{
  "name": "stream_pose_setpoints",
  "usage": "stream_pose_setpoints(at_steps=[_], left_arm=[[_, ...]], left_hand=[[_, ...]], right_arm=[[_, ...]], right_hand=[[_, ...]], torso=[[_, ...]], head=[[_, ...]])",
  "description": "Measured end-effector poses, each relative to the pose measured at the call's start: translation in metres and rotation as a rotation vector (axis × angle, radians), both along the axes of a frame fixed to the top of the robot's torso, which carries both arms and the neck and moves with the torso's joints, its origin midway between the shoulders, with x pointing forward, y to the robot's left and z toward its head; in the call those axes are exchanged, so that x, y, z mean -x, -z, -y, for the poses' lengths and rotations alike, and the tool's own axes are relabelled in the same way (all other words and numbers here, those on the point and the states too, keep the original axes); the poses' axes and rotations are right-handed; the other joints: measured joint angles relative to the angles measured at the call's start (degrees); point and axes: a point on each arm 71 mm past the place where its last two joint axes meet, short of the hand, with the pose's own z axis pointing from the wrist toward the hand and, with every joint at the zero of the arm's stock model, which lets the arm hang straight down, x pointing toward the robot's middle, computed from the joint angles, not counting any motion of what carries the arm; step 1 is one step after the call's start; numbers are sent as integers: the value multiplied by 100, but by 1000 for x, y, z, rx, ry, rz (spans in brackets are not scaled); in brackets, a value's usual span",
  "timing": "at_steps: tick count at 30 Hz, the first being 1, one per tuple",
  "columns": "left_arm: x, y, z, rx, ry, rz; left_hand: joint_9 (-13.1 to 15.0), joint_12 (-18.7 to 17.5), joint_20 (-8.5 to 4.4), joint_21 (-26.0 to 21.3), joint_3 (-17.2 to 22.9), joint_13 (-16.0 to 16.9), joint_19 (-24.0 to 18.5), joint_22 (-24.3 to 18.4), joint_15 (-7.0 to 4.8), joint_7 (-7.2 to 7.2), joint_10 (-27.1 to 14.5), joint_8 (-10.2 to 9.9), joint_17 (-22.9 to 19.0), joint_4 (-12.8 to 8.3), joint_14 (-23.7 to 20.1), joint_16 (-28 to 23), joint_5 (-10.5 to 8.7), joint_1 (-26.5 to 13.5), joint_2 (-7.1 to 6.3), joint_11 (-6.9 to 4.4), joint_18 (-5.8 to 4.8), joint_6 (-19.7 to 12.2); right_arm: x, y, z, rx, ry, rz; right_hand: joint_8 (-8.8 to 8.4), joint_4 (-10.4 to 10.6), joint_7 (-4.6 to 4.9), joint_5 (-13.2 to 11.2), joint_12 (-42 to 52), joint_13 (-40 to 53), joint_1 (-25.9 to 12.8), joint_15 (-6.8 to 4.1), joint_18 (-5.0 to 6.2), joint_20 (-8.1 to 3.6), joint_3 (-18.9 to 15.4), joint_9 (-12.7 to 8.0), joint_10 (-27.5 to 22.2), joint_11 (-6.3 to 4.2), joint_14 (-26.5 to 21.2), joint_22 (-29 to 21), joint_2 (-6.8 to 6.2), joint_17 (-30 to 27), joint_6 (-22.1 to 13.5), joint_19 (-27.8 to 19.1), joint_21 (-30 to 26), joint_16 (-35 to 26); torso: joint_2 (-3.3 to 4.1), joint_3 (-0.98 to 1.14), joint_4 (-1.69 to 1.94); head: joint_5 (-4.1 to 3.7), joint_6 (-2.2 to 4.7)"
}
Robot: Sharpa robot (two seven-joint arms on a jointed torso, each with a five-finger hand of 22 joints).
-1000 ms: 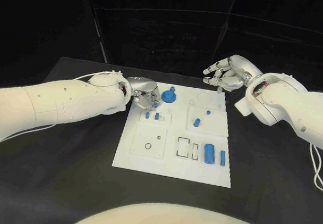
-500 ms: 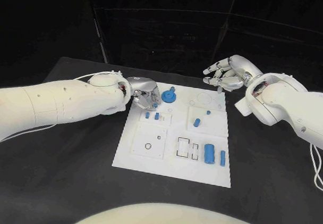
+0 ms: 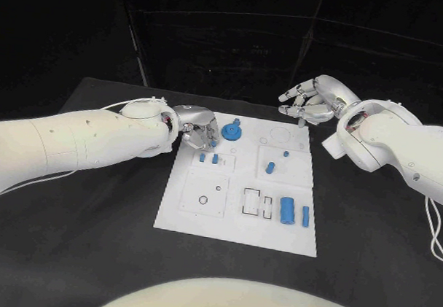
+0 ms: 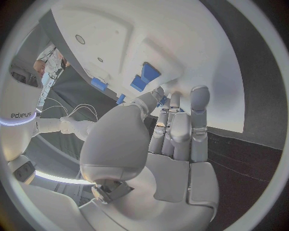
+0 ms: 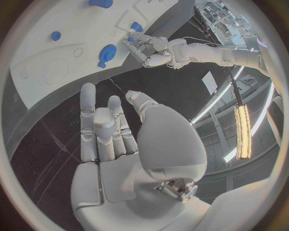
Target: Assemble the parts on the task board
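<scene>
I judge the small blue parts [image 3: 288, 210] light, stiff and slick, best pinched at their sides; they sit on the white board [image 3: 238, 228], my left hand [image 3: 197, 128] curled around one at its fingertips at its ten o'clock corner, my right hand [image 3: 310, 96] open and empty near one o'clock.

One high camera, two at the wrists

The head view looks down over the whole task board [image 3: 238, 221]; each wrist view sits close behind its own hand, both sharing the board's far edge.
</scene>
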Motion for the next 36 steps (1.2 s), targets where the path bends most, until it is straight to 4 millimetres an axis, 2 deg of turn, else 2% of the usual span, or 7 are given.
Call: stream_pose_setpoints(at_steps=[6, 26, 36], left_arm=[[0, -1, 1, 10, 8, 2], [-1, -3, 0, 19, 10, 8], [-1, -3, 0, 19, 8, 8]], left_hand=[[7, 34, -16, 15, 0, 15, 16, 32, -17, -10, 21, 33, 11, 0, 17, 0, 0, 24, 24, -21, 0, 111], [-28, 62, -16, 15, -15, 29, 16, 33, -17, 22, 20, -17, -3, -16, 17, 0, 0, 25, 25, -20, 0, 79], [-27, 62, -16, 15, -15, 35, 16, 33, -17, 22, 20, -17, -23, -16, 17, 0, 0, 82, 82, -20, 0, 79]], right_arm=[[0, 0, 0, 0, 0, 0], [0, 0, 0, 0, 0, 0], [0, 0, 0, 0, 0, 0]], right_hand=[[0, 0, 0, 0, 0, 0, 0, 0, 0, 0, 0, 0, 0, 0, 0, 0, 0, 0, 0, 0, 0, 0], [0, 0, 0, 0, 0, 1, 0, 0, 0, 0, 0, 0, 0, 0, 0, 0, 0, 0, 0, 0, 0, 0], [0, 0, 0, 0, 0, 2, 0, 0, 0, 0, 0, 0, 0, 0, 0, 0, 0, 0, 0, 0, 0, 0]], torso=[[1, 0, 0], [1, 2, -1], [1, 2, -1]], head=[[1, -3], [-2, -2], [-2, -6]])
